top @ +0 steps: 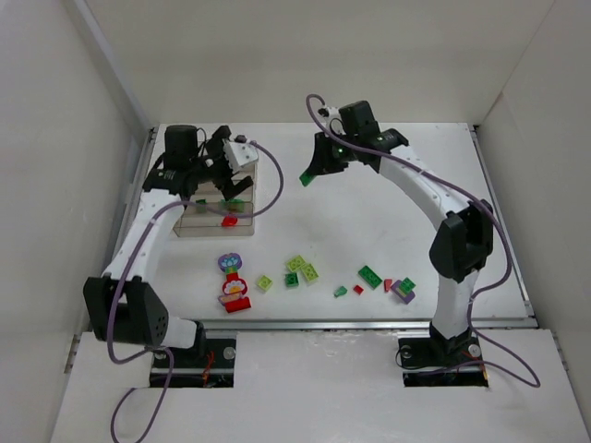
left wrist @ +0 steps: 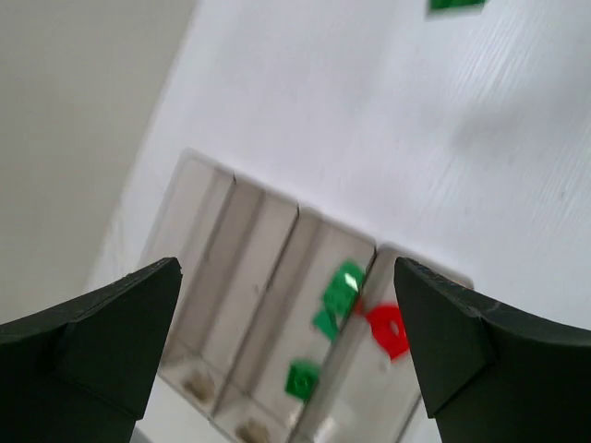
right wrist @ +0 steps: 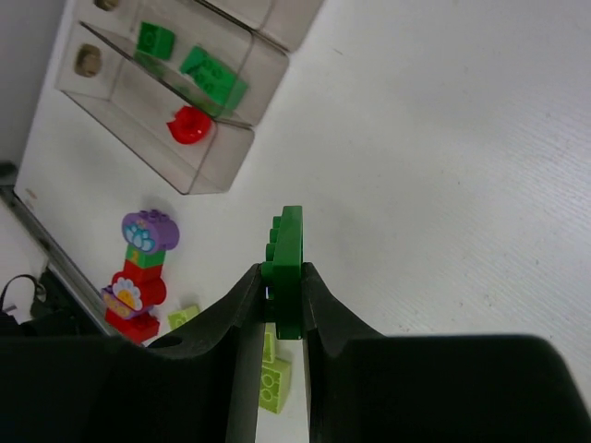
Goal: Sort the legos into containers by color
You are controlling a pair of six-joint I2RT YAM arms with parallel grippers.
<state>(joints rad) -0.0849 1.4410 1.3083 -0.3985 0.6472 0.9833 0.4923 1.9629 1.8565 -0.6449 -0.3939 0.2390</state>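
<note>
Green brick point(right wrist: 289, 245) sits clamped edge-on in your right jaws, held above the desk point(top: 369, 212). Your left jaws stand wide apart over the tray point(left wrist: 212, 212), which holds green bricks point(left wrist: 342, 288) and one red piece point(left wrist: 388, 328) in neighbouring compartments. Loose legos point(top: 300, 269) lie near the desk's front edge.

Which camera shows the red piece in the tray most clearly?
Right wrist: the red piece is sharp there, lying in the end compartment of the tray. Left wrist shows it larger but blurred, between that gripper's fingers. Top external shows only a small red spot.
</note>
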